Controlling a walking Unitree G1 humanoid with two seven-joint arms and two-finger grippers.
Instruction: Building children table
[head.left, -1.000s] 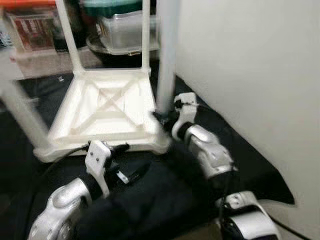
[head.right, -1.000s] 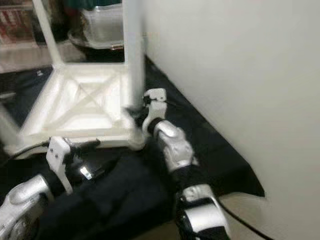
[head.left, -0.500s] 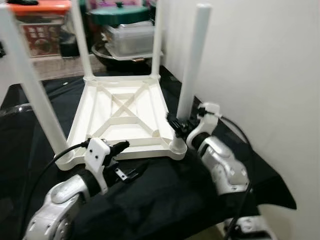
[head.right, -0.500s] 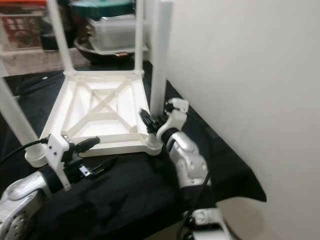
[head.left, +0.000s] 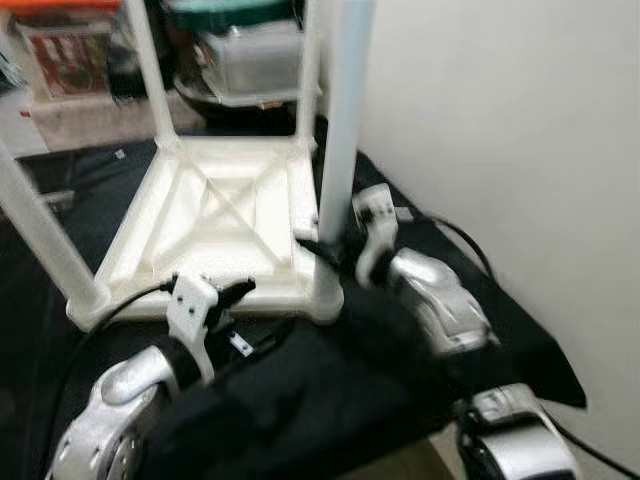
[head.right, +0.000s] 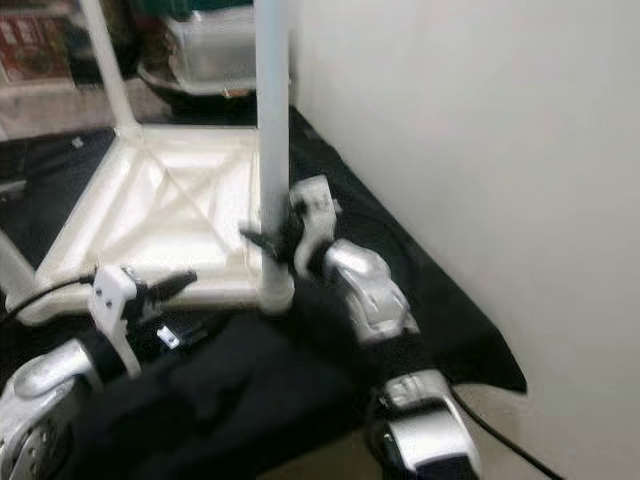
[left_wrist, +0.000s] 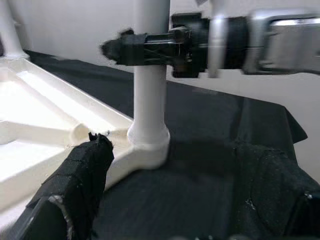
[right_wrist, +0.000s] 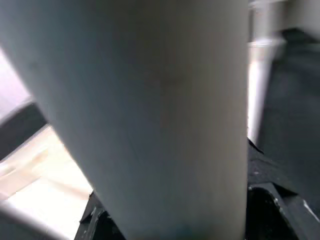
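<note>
White plastic tabletop (head.left: 215, 225) lies upside down on a black cloth (head.left: 300, 400) that covers the supporting surface, with its legs pointing upward. The underside shows a raised rim and crossed diagonal ribs. One leg (head.left: 340, 150) stands upright in the socket at the near right corner of the tabletop, close to the pale wall (head.left: 500, 130). A further leg (head.left: 40, 235) stands at the near left corner, and two more rise at the far corners.

Right gripper (head.left: 325, 250) is closed around the near right leg low down, just above its socket; in the left wrist view its black fingers (left_wrist: 145, 47) clamp the leg from both sides.

Left gripper (head.left: 245, 290) hovers at the near edge of the tabletop, between the two near corners. Whether its fingers are parted cannot be determined; it holds nothing visible.

Storage containers (head.left: 240, 55) and a boxed item (head.left: 60, 55) sit beyond the far edge of the cloth, blurred.
</note>
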